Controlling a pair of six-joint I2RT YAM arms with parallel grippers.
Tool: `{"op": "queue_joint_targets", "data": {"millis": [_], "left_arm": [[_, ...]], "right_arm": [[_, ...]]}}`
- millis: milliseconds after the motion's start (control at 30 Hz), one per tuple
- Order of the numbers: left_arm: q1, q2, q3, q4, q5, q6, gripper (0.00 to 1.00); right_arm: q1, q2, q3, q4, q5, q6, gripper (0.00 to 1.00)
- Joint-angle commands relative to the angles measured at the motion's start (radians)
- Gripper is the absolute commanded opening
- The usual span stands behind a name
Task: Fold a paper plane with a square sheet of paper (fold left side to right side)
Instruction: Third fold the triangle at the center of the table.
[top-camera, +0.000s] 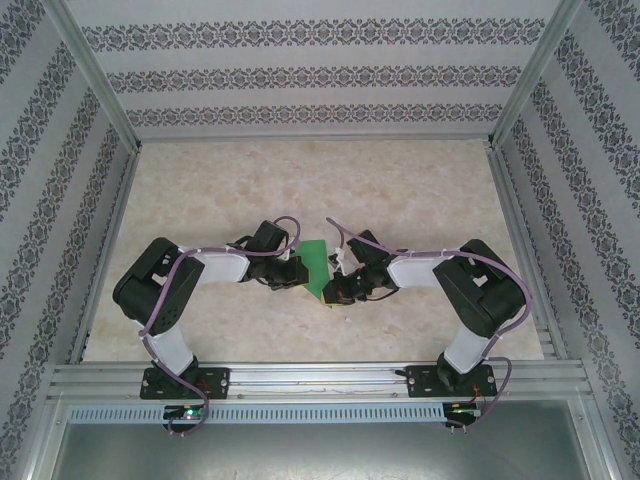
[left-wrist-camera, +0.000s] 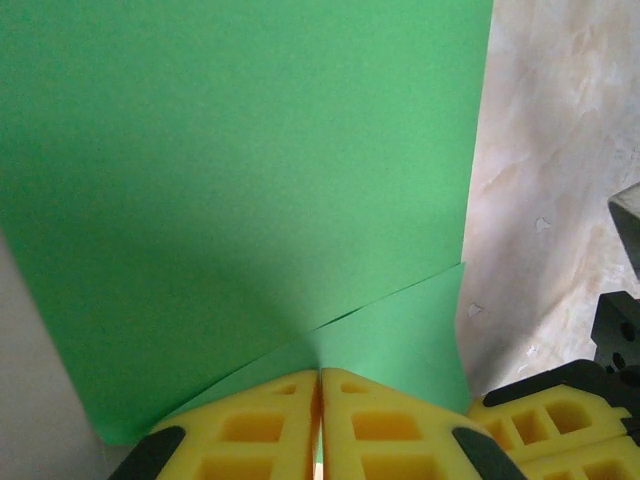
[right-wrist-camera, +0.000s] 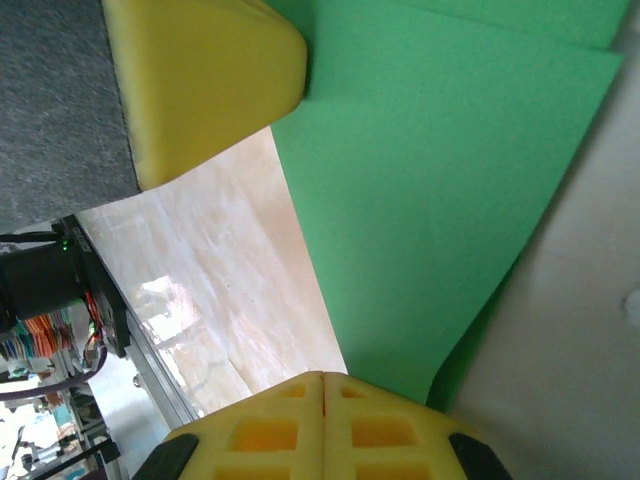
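The square sheet of paper (top-camera: 315, 264) is bright green and lies folded in two layers mid-table, between my two grippers. In the left wrist view the sheet (left-wrist-camera: 250, 170) takes up most of the picture, and one layer's edge runs slantwise over the other. My left gripper (top-camera: 298, 270) (left-wrist-camera: 320, 378) is nearly shut, with a sliver of green paper in the seam between its yellow fingers. My right gripper (top-camera: 336, 292) (right-wrist-camera: 322, 378) is shut at the sheet's near right corner, and the paper (right-wrist-camera: 430, 180) passes just beyond its right finger. The paper plane is not formed.
The marble-patterned table (top-camera: 420, 190) is bare around the sheet. Patterned walls (top-camera: 300, 75) enclose the back and sides, and an aluminium rail (top-camera: 320, 378) carries both arm bases at the near edge. A yellow finger (right-wrist-camera: 200, 80) of the left gripper sits close to the right one.
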Motion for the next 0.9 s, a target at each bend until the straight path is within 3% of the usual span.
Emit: {"op": "queue_joint_targets", "data": {"millis": [0, 867], "left_arm": [[-0.009, 0.058, -0.012, -0.087, -0.096, 0.001, 0.10], [-0.009, 0.064, -0.010, -0.093, -0.103, 0.002, 0.10]], "right_arm": [[0.010, 0.014, 0.010, -0.016, 0.016, 0.012, 0.05], [0.011, 0.016, -0.016, -0.064, 0.029, 0.006, 0.05]]}}
